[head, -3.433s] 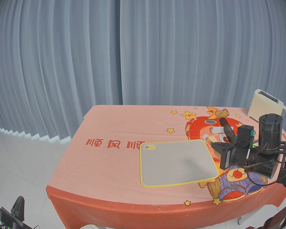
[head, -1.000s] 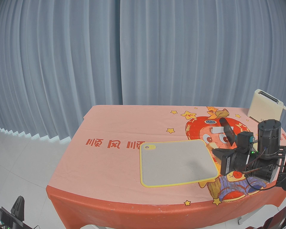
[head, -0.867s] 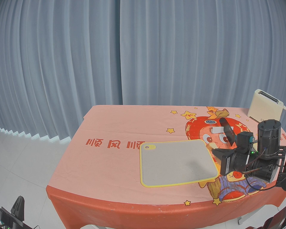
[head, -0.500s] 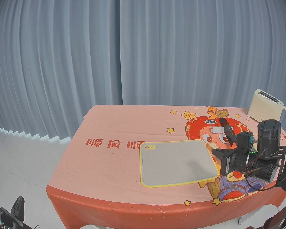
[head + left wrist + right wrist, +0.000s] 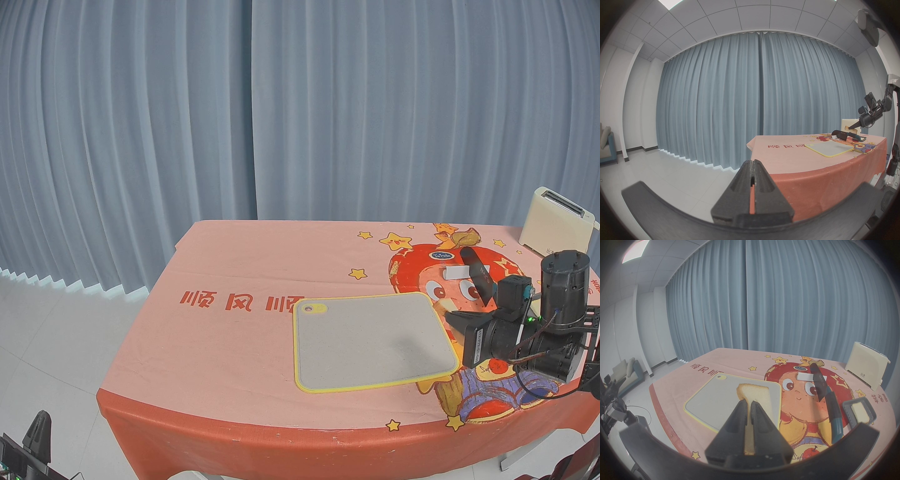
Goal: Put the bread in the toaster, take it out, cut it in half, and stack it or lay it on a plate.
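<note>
A pale bread slice (image 5: 754, 394) stands on edge between the fingers of my right gripper (image 5: 748, 404), which is shut on it. It hangs just above the right edge of the grey, yellow-rimmed cutting board (image 5: 372, 340). In the head view the bread (image 5: 444, 305) peeks out at the right gripper (image 5: 452, 312). The cream toaster (image 5: 556, 222) stands at the table's far right corner, well behind the gripper. My left gripper (image 5: 752, 175) is shut and empty, low beside the table's left front.
A knife with a black blade (image 5: 818, 382) and teal handle (image 5: 835, 416) lies right of the board, next to a white label (image 5: 804, 376). A small dark tray (image 5: 847, 408) holding a pale piece sits near the table's right front. The orange tablecloth (image 5: 237, 356) is bare left of the board.
Since 3.4 s ago my right arm has sunk slightly with the bread still held. Nothing has visibly moved over the last second.
</note>
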